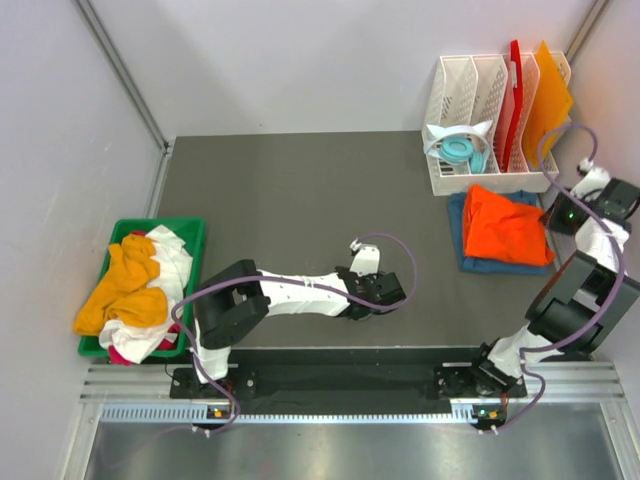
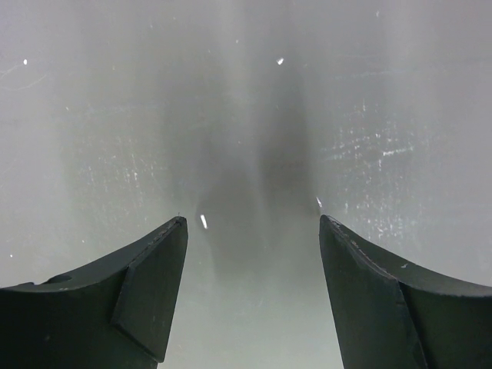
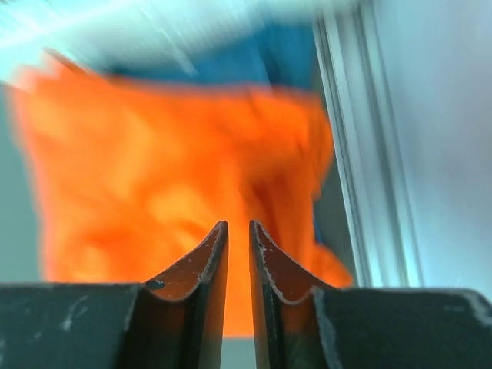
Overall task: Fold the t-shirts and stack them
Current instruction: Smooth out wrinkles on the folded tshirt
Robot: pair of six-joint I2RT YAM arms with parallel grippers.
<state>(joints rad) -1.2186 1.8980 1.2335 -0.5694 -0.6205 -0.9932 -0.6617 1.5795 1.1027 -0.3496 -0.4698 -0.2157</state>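
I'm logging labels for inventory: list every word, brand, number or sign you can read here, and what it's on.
None can be read. The orange t-shirt, the green bin and the white rack show no print; the right wrist view is blurred.

Passable ground: the open dark mat (image 1: 290,210) across the centre and upper left of the top view. Obstacles: green bin (image 1: 160,223) heaped with t-shirts (image 1: 130,285) at left edge; white rack (image 1: 480,183) upper right, orange t-shirt (image 1: 500,225) on blue t-shirt (image 1: 480,264) just below. Left arm (image 1: 300,292) crosses lower centre; right arm (image 1: 580,290) occupies the right edge.
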